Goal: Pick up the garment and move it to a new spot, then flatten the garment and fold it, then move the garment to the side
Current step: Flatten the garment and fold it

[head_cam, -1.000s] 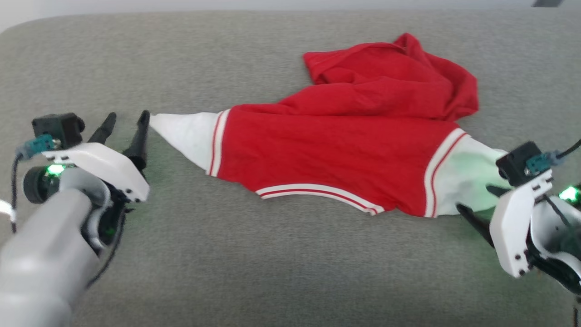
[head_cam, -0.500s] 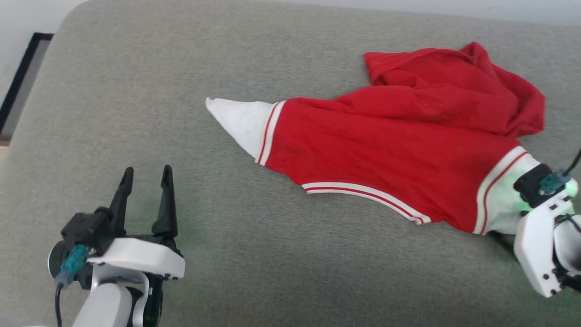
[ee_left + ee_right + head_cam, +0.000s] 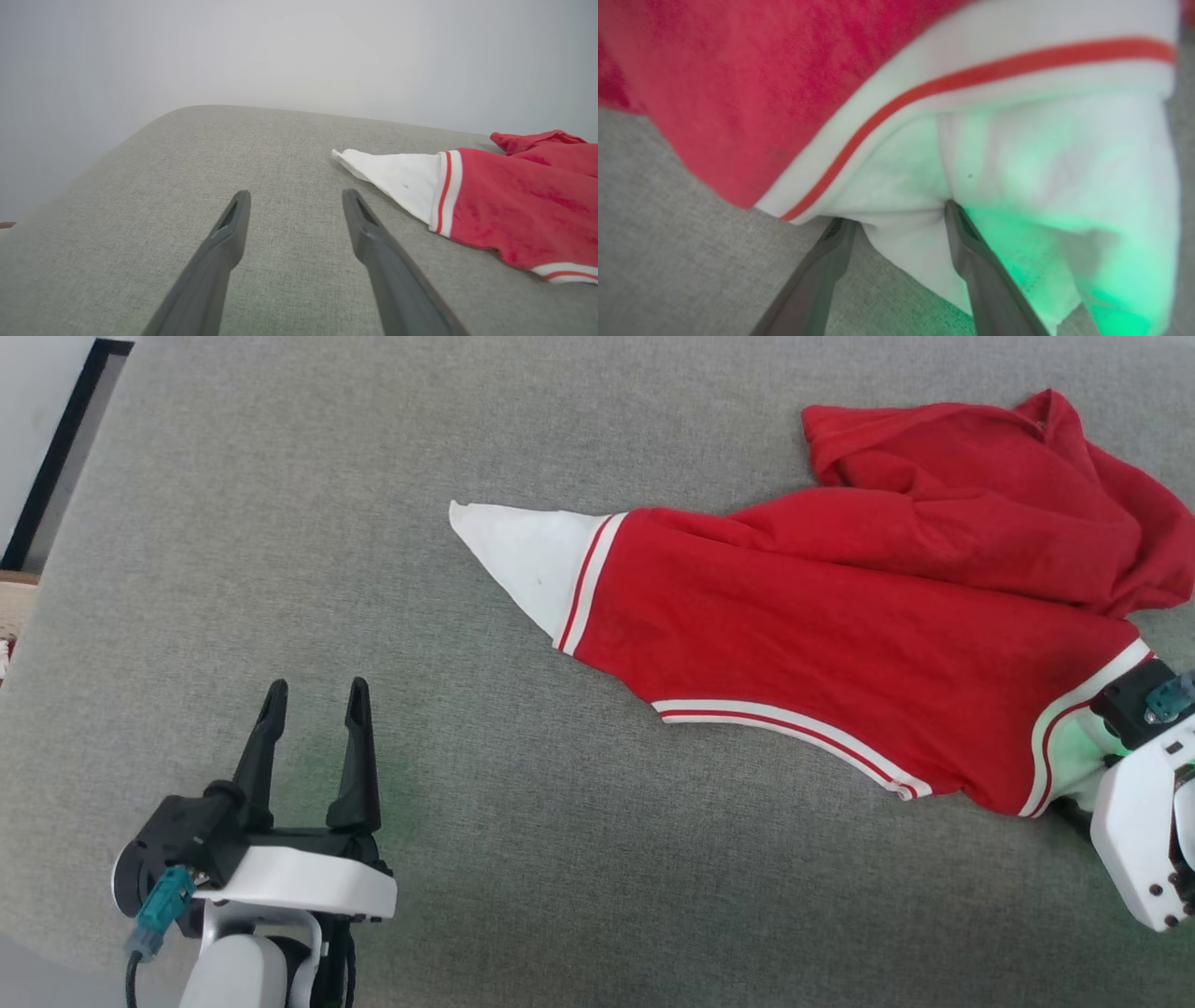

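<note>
The bright-red garment (image 3: 840, 635) lies spread on the grey cushion, bunched at its far right. One white sleeve end (image 3: 532, 560) points left, and a striped hem runs along the near edge. My left gripper (image 3: 316, 695) hovers open and empty above the cushion, well short of that sleeve tip (image 3: 397, 175). At the right edge, my right gripper's white housing (image 3: 1134, 840) sits over the other white sleeve end. In the right wrist view my right gripper (image 3: 896, 212) is open, its fingers straddling a fold of the white cloth (image 3: 1017, 154), which is lit green.
The grey fabric surface (image 3: 523, 859) stretches wide to the left and front of the garment. Its rounded left edge drops off beside a dark frame (image 3: 56, 439) at the upper left. A pale wall (image 3: 299, 51) stands behind.
The head camera has swung, shifting the whole picture. My left gripper has drawn back from the left sleeve tip. My right gripper has pushed onto the right sleeve end.
</note>
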Robot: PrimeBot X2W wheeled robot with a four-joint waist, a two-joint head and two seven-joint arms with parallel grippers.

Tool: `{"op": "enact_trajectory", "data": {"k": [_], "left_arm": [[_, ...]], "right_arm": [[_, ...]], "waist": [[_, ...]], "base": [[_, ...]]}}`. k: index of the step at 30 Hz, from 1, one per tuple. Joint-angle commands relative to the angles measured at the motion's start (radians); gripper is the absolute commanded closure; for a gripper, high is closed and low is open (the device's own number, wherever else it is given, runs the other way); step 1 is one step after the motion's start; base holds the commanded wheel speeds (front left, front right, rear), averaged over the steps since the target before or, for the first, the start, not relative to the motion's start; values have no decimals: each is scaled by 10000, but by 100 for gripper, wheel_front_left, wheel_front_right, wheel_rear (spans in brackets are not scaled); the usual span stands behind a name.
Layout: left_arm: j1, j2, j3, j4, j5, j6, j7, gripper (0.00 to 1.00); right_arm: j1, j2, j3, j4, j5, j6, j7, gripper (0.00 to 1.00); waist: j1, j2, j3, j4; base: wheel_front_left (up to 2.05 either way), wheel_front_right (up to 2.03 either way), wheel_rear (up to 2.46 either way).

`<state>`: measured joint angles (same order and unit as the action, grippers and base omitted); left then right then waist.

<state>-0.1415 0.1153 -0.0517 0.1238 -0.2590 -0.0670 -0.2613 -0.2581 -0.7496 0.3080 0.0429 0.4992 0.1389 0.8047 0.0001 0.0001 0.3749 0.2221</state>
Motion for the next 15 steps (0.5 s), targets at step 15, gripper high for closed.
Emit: {"op": "enact_trajectory", "data": {"k": [15], "left_arm": [[-2608, 1816, -1850, 867, -959, -612, 1364, 0]], "right_arm": [[214, 1034, 34, 1222, -618, -127, -594, 100]], "waist": [[-1, -1, 86, -466]], "base": [[0, 0, 0]]}}
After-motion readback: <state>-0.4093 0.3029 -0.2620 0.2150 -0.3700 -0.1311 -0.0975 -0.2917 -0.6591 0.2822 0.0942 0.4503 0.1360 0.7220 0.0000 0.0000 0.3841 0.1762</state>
